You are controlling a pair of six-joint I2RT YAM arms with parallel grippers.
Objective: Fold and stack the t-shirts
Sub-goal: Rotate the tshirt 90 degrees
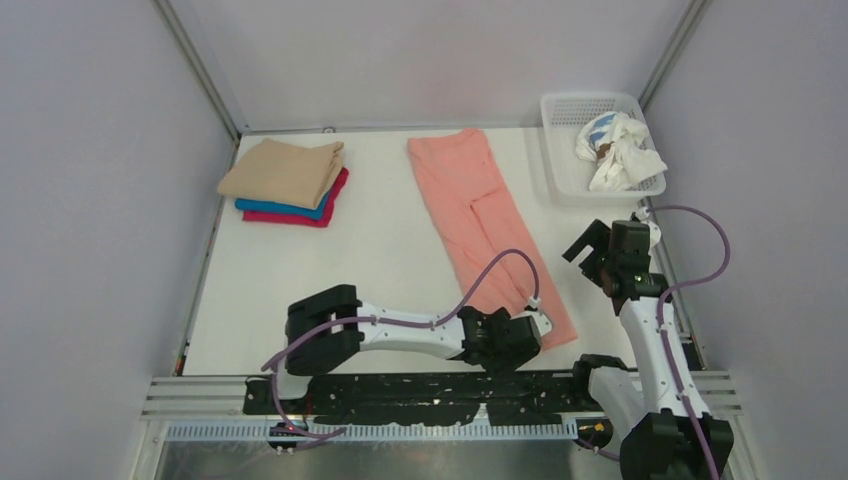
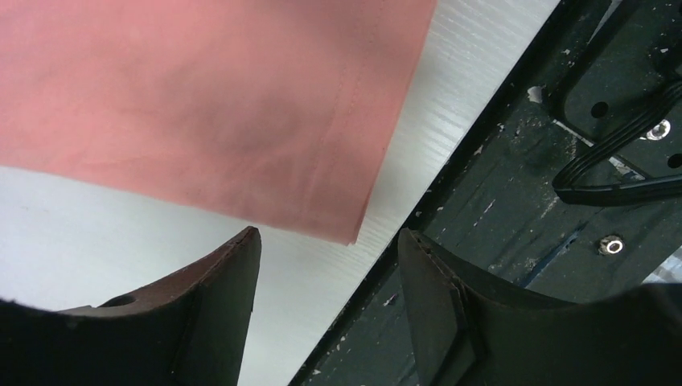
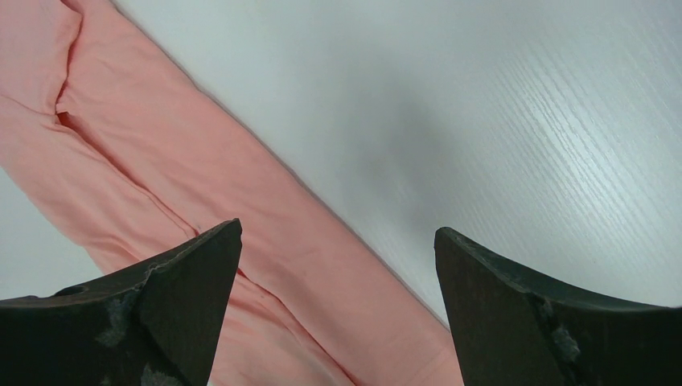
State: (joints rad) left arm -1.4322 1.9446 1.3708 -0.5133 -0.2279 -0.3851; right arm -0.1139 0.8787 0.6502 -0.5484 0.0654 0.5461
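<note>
The salmon-pink t-shirt (image 1: pixel 480 210) lies flat on the white table, folded lengthwise into a long strip running from the back centre toward the front right. My left gripper (image 1: pixel 540 325) sits low at the strip's near end. In the left wrist view its jaws (image 2: pixel 330 232) stand apart with nothing between them, and the shirt's corner (image 2: pixel 201 104) lies just beyond the tips. My right gripper (image 1: pixel 590 243) hovers open to the right of the strip. In the right wrist view (image 3: pixel 338 227) the pink cloth (image 3: pixel 161 177) lies below and to its left. Tan (image 1: pixel 282 170), blue (image 1: pixel 285 208) and magenta (image 1: pixel 335 195) t-shirts sit folded in a stack at the back left.
A white mesh basket (image 1: pixel 560 150) at the back right holds crumpled white cloth (image 1: pixel 618 150). The black base rail (image 2: pixel 523 201) runs along the table's near edge, right beside the left gripper. A purple cable (image 1: pixel 500 265) loops over the shirt's near part.
</note>
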